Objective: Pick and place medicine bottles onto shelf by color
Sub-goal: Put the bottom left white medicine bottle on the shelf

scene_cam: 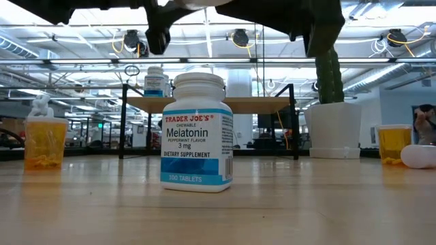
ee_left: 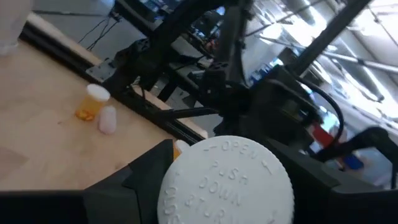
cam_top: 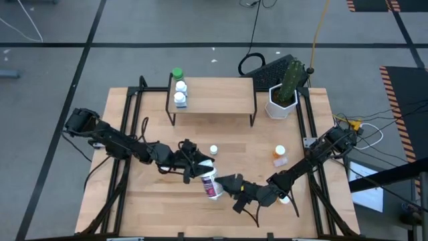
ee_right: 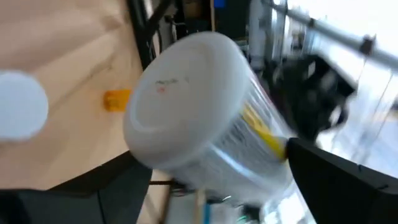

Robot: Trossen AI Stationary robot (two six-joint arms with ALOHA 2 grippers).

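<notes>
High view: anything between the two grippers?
Yes: a white bottle, lying tilted, spans the gap between the left gripper and right gripper. The left wrist view shows its cap between the fingers.

Melatonin bottle (scene_cam: 197,132) label: "TRADER JOE'S Melatonin 3 mg, 100 TABLETS"; held bottle's cap (ee_left: 227,182): "PUSH DOWN".

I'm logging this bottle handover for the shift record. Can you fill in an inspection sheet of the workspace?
Surface: wooden table, bare wood in front.
Job's things: white bottle lying between both grippers; three bottles on the shelf; orange bottle and Melatonin bottle on the table.
Clutter: cactus pot at the right rear.
Grippers: left gripper at the bottle's cap; right gripper open at its base.
Cables: yellow and black leads off the right edge.
Surroundings: grey floor, striped tape.
</notes>
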